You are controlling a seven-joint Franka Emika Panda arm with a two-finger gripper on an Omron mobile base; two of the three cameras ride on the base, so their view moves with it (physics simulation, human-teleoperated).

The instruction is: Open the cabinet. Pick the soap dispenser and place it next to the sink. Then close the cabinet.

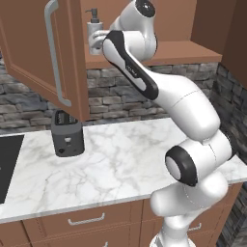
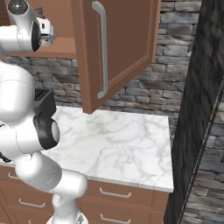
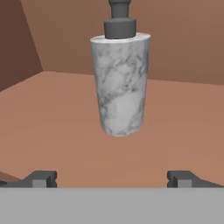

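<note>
We see a reddish-brown wall cabinet (image 1: 53,62) with both doors swung wide open, so the first step of the task looks done. On the cabinet's bare wooden shelf stands the soap dispenser (image 3: 120,83), a small upright cylinder with a marbled grey-white body and a narrower dark pump top. Our white arm reaches up into the cabinet, and the gripper (image 3: 113,178) sits level with the dispenser, facing it squarely. Its two dark fingertips (image 3: 41,178) stand wide apart, one to either side of the dispenser and short of it, touching nothing. The dispenser is not yet gripped.

Below the cabinet lies a white marble counter (image 1: 125,164), with a dark toaster (image 1: 66,134) under the cabinet's left door. We judge the task about a third along: grasping the dispenser, carrying it to a spot beside the sink, and shutting the doors all remain.
</note>
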